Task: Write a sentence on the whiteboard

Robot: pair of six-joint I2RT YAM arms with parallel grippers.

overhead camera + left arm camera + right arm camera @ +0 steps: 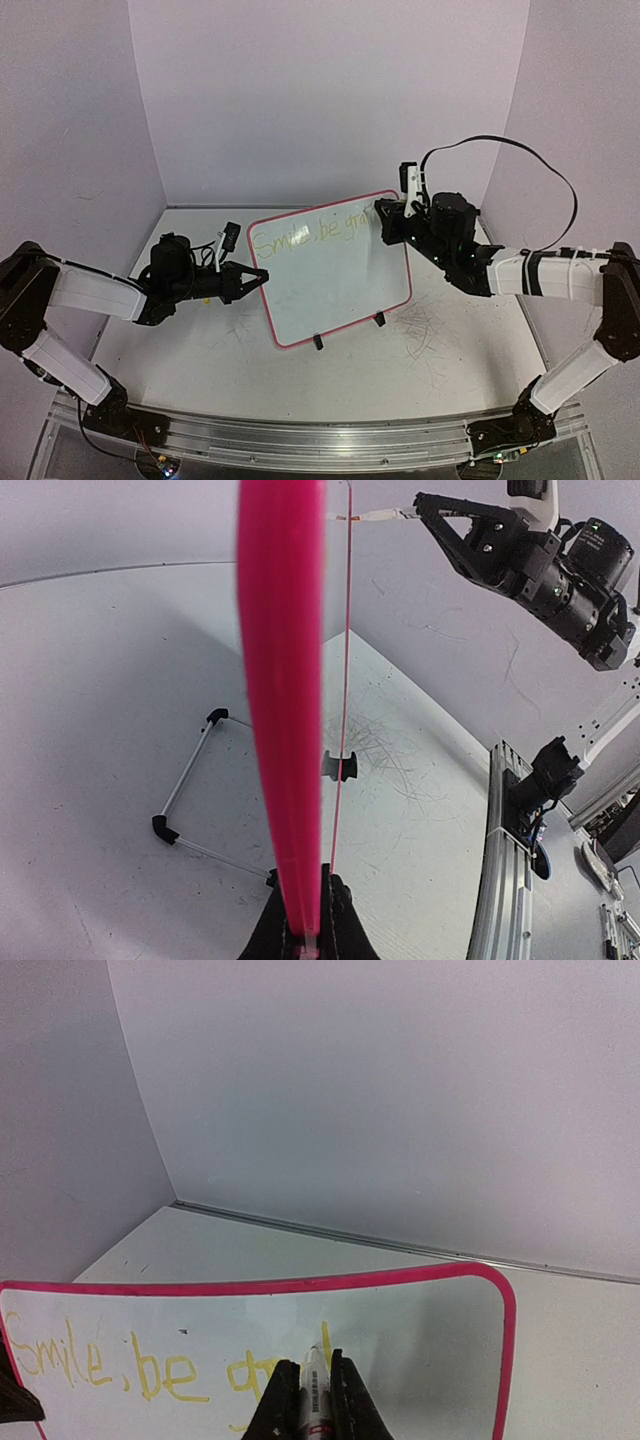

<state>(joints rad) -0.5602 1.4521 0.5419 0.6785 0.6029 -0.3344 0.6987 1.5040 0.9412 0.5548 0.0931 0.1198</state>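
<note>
The whiteboard (340, 285), white with a pink-red frame, stands tilted on two black clip feet (318, 342) in the middle of the table. My left gripper (262, 274) is shut on its left edge; the left wrist view shows the pink frame (283, 710) edge-on between the jaws of my left gripper (310, 930). My right gripper (383, 212) is shut on a white marker (315, 1385), its tip touching the board's upper right area. The sentence (90, 1365) reads "Smile, be gra" in yellow, with a fresh upright stroke at the tip. The board (420, 1330) is blank to the right.
Old scribble marks (420, 325) cover the table right of the board. A thin metal wire stand (190, 790) with black corners lies behind the board. Pale walls close in at the back and both sides. A metal rail (300, 430) runs along the near edge.
</note>
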